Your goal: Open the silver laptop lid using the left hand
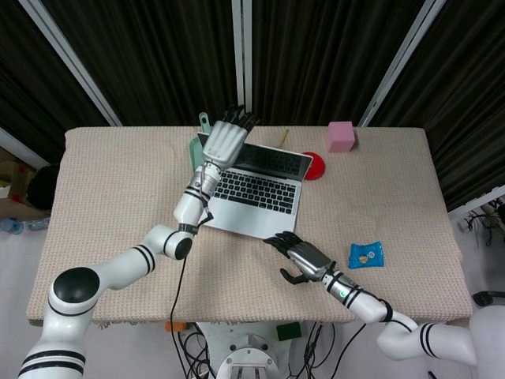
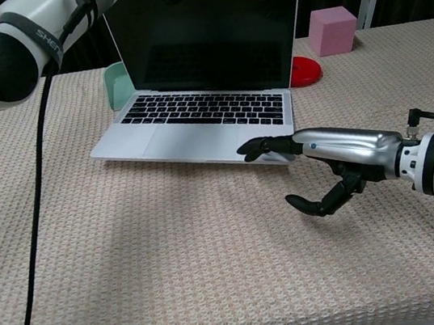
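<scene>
The silver laptop (image 1: 256,193) stands open mid-table, its dark screen (image 2: 206,33) nearly upright above the keyboard. My left hand (image 1: 225,142) lies flat against the lid's top left edge, fingers reaching past it; I cannot see any grip on the lid. In the chest view only the left forearm (image 2: 32,18) and dark fingertips at the top of the screen show. My right hand (image 1: 300,257) (image 2: 324,167) rests near the table's front, fingers extended and touching the front right corner of the laptop base, holding nothing.
A teal dustpan (image 1: 195,146) (image 2: 116,88) sits behind the laptop's left side. A red disc (image 1: 318,167) (image 2: 306,71) and a pink cube (image 1: 341,136) (image 2: 333,31) lie at the back right. A blue packet (image 1: 366,254) lies right of my right hand.
</scene>
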Tool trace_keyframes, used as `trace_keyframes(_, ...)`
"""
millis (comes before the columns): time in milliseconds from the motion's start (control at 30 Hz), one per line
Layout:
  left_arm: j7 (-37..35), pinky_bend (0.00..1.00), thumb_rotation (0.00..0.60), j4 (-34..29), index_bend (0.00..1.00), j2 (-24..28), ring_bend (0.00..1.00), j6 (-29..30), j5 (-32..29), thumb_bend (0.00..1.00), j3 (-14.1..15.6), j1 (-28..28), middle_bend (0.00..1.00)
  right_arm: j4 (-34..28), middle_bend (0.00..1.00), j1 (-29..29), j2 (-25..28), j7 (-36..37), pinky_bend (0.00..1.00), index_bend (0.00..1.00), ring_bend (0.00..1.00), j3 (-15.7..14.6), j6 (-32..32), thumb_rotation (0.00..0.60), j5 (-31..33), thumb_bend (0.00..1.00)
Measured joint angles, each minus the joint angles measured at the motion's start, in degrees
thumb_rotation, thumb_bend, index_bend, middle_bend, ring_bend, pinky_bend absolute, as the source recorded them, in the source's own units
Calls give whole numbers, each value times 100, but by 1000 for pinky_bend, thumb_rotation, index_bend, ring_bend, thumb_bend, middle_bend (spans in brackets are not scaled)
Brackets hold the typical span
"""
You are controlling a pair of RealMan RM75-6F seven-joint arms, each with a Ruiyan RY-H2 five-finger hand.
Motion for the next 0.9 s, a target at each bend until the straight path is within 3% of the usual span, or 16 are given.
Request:
trace_keyframes(633,391,95,600,918,183,-109,66,-714,-985,729,-180,-586,182,38,57,74,-22,-57,0,0,0,-26,-181,600,75,570)
trace_keyframes(900,278,95,600,794,174,-9,66,-615,-976,729,-114,-555,181,11,54,-2,62,2,0,0,0,-21,105,600,-15,560)
